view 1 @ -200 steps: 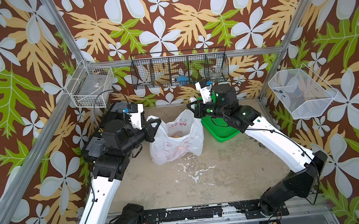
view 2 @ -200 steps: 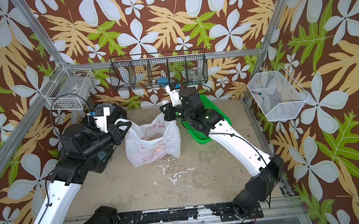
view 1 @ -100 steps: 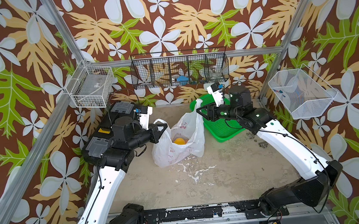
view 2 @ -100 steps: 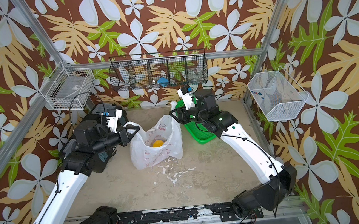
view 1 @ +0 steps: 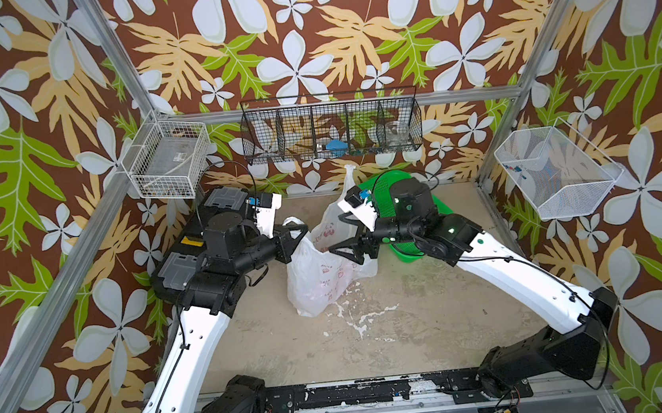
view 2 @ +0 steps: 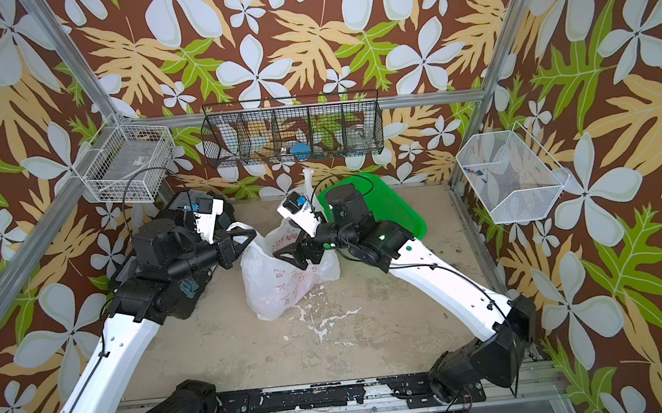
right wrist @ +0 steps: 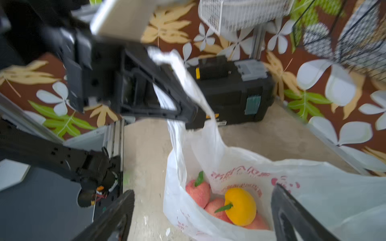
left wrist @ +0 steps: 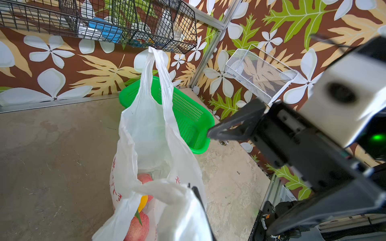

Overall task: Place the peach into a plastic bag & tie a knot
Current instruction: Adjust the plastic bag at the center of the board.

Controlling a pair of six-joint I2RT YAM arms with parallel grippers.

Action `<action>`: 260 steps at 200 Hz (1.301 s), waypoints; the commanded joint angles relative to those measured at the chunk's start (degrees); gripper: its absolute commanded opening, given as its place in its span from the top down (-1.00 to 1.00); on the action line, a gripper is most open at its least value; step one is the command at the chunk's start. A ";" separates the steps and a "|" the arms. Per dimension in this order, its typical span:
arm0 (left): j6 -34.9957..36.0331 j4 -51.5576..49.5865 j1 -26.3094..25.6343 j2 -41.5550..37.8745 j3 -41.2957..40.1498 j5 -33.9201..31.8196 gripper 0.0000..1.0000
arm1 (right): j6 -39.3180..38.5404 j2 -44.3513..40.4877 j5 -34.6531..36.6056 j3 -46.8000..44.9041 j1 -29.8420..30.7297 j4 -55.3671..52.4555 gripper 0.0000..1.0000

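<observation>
The left tool [view 1: 302, 232] is clenched on one loop handle [right wrist: 191, 85] of the plastic bag [view 1: 319, 275], drawing it up and sideways. The bag sits on the table [view 1: 375, 335] just below and beyond that tool's tip, mouth upward, its long axis near upright. Inside lie pink peaches [right wrist: 198, 192] and a yellow fruit [right wrist: 240, 206], so loading looks done and tying the knot is the step in hand. The second handle [left wrist: 155, 68] stands free, pointing straight up, just beyond the right tool [view 1: 338, 235], whose jaws stand wide apart over the bag's mouth, holding nothing. Next it likely must take that free handle and cross it with the held one. No knot shows yet.
</observation>
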 commanded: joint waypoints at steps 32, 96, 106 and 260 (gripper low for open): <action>2.20 0.68 0.02 -0.25 -1.44 1.37 1.00 | -10.66 6.07 -2.80 1.03 3.07 13.66 -0.82; 2.68 1.36 0.07 0.06 -1.18 6.17 1.00 | -18.03 22.32 -14.16 18.44 1.55 2.89 -0.77; 2.76 1.42 0.06 0.20 -1.20 6.97 1.00 | -18.04 24.13 -16.07 20.42 1.46 2.09 -0.74; 0.69 1.67 0.09 -8.35 -6.38 -5.80 -0.27 | -0.04 22.98 -13.66 11.40 -0.74 17.59 1.00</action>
